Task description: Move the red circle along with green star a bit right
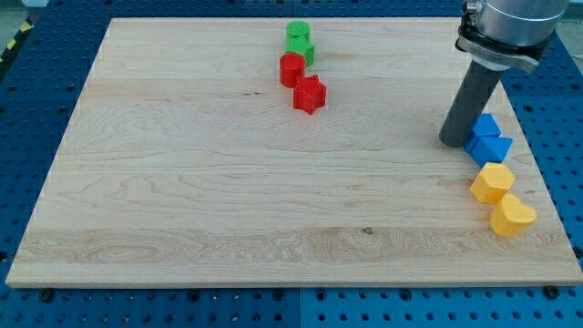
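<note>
The small red circular block (291,68), a short glossy cylinder, sits near the view's top edge of the board, a little right of centre; it touches a green block (303,51) just above it, whose shape I take for the star, though another green block (296,33) stands directly behind that one and I cannot tell the two shapes apart with certainty; a red star-shaped block (310,94) lies just below and right of the red circle, touching or nearly so. All of them rest on a pale wooden board (182,182) with a clear lengthwise grain and a small dark knot; the board lies on a blue perforated table (36,109).

Well apart, along the view's right edge, two blue angular blocks (487,138) sit packed together; just below them are a yellow faceted block (493,182) and a yellow heart-shaped block (513,216), touching each other.

My arm comes down from the view's top right, a grey collar above a straight dark rod; my tip (454,143) rests on the board just left of the blue pair, touching or almost touching it, far to the right of the red circle; there is no claw on this rig, only the rod.
</note>
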Robot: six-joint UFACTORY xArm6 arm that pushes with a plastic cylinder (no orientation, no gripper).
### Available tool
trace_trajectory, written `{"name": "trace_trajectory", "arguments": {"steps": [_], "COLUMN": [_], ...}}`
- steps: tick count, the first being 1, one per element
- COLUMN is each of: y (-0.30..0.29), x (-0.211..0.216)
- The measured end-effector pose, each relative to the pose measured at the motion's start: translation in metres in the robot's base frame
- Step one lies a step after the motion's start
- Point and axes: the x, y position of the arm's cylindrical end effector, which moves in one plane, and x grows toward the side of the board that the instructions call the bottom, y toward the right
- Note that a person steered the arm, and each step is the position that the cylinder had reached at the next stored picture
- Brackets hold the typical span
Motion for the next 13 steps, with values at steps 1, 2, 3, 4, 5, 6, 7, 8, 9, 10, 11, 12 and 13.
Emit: {"name": "trace_trajectory", "arguments": {"steps": [1,2,3,4,5,6,7,8,9,10,11,12,13], "y": [-0.004,-0.037,-0.081,-0.084,-0.079,-0.069,-0.075,-0.129,-0.204,-0.272,-0.313,-0.297,-0.282], "x": [0.0,0.0,0.0,0.0,0.0,0.001,0.001,0.001,-0.007,-0.046,-0.09,-0.14,-0.153]}}
